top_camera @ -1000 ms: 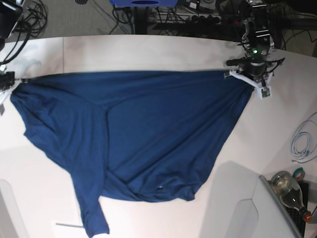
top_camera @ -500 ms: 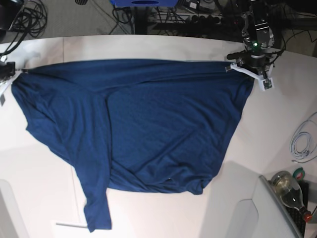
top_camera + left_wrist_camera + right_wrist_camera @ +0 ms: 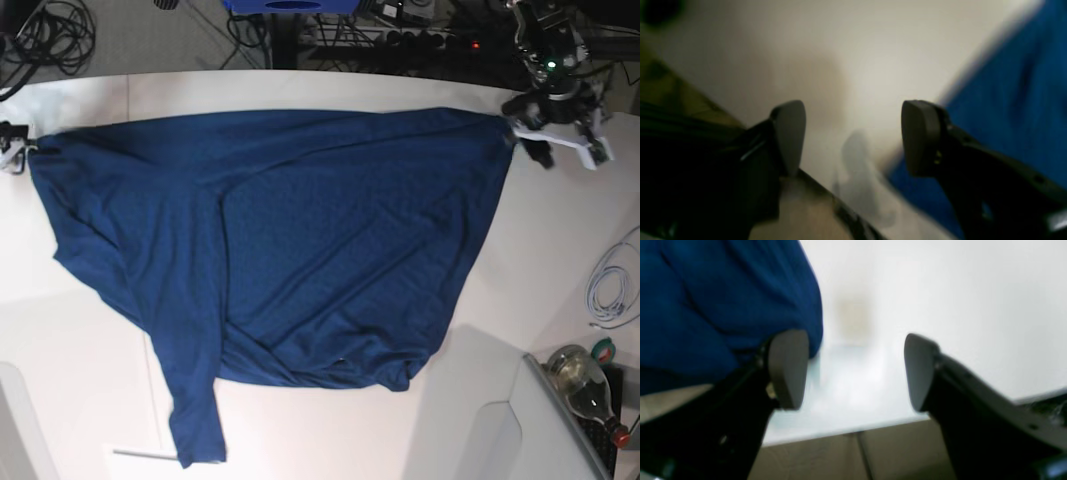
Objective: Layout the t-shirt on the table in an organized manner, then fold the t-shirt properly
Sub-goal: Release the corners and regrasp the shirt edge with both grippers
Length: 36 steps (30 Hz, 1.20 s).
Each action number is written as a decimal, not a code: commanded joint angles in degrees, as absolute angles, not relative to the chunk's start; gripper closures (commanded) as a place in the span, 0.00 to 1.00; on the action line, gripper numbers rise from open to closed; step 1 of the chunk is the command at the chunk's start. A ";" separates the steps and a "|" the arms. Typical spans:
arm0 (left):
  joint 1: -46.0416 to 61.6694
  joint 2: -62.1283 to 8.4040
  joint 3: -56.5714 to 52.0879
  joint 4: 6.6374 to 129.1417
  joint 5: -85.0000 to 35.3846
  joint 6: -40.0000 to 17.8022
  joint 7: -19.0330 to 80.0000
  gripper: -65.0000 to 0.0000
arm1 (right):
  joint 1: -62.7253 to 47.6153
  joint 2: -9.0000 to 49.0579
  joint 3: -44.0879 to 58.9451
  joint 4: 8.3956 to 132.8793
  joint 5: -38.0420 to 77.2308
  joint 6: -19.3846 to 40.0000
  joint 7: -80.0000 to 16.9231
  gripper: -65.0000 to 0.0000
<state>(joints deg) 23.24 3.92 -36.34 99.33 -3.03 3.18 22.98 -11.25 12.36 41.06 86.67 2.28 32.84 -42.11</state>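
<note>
The dark navy t-shirt (image 3: 320, 230) lies spread on the white table (image 3: 560, 260), its upper edge stretched straight near the far side and one sleeve trailing toward the front left. My left gripper (image 3: 545, 140) stands just off the shirt's far right corner. In the left wrist view it (image 3: 853, 135) is open with only bare table between the fingers and the t-shirt (image 3: 1013, 106) to the right. My right gripper (image 3: 10, 150) sits at the far left corner. Its wrist view shows it (image 3: 853, 370) open and empty, with the t-shirt (image 3: 723, 306) beside the left finger.
A coiled white cable (image 3: 612, 280) lies at the right edge. A glass bottle (image 3: 585, 385) and a grey panel (image 3: 480, 420) stand at the front right. The table's edge (image 3: 846, 430) runs close under the right gripper. Cables lie on the floor beyond the far edge.
Both grippers have opened and let go of the shirt's far corners. They carried the upper edge farther back and outward first, and the cloth now lies flatter.
</note>
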 commanded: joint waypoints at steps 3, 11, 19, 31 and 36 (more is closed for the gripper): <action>22.81 5.32 -38.46 104.22 -2.86 3.47 21.76 0.34 | -11.74 10.33 38.90 95.52 2.95 33.27 -41.54 0.38; 14.55 4.09 -28.62 92.79 -2.15 3.30 21.76 0.56 | -6.29 9.89 25.19 86.29 2.95 33.27 -41.36 0.38; 5.76 -0.66 -21.41 76.09 -2.15 3.38 21.49 1.00 | -2.59 9.89 25.01 78.81 3.03 33.27 -41.19 0.38; 4.18 -1.01 -20.53 69.76 -2.15 3.38 21.32 1.00 | 1.01 9.80 24.92 71.69 3.12 33.27 -39.78 0.61; 4.35 -1.01 -20.53 69.49 -2.15 3.38 21.32 1.00 | 1.89 9.80 25.10 69.93 3.12 33.27 -40.04 0.89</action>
